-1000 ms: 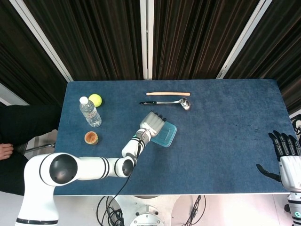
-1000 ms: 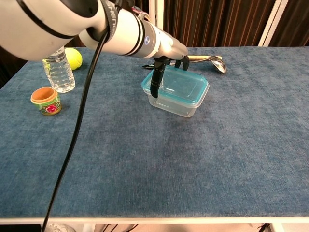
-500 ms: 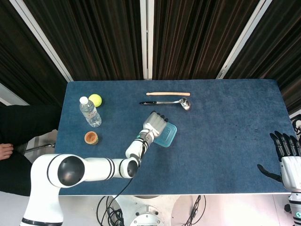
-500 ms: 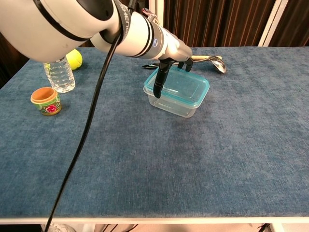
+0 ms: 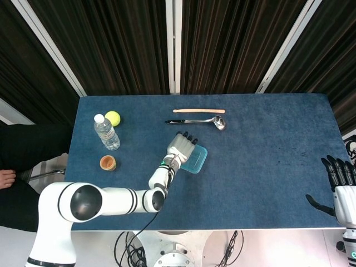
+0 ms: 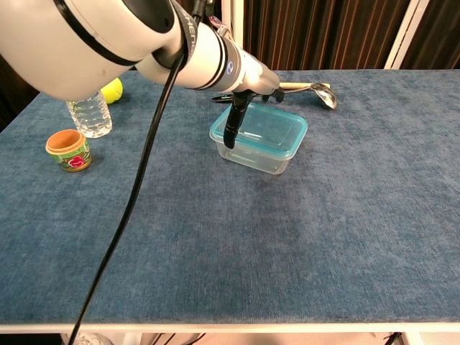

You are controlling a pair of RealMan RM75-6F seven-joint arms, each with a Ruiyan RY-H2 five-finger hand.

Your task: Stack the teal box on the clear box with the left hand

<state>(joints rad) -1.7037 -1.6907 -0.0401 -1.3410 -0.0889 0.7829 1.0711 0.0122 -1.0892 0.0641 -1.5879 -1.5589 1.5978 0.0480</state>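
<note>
The teal box (image 6: 271, 129) sits on top of the clear box (image 6: 260, 159) near the middle of the blue table; in the head view much of its teal top (image 5: 197, 159) shows past the hand. My left hand (image 5: 181, 148) lies over it from the left. In the chest view the left hand (image 6: 250, 89) has its thumb down the box's left side and its fingers over the far rim, gripping the teal box. My right hand (image 5: 340, 186) hangs off the table's near right corner, fingers apart, holding nothing.
A water bottle (image 5: 107, 133), a tennis ball (image 5: 113, 118) and a small orange pot (image 5: 108, 163) stand at the left. A metal spoon (image 5: 200, 120) and a wooden stick (image 5: 198, 110) lie just behind the boxes. The left arm crosses the table's near left.
The teal box, tilted a second ago, has levelled out on the clear box. The left hand and both boxes shifted slightly left in the last half second. The right hand shifted a little.
</note>
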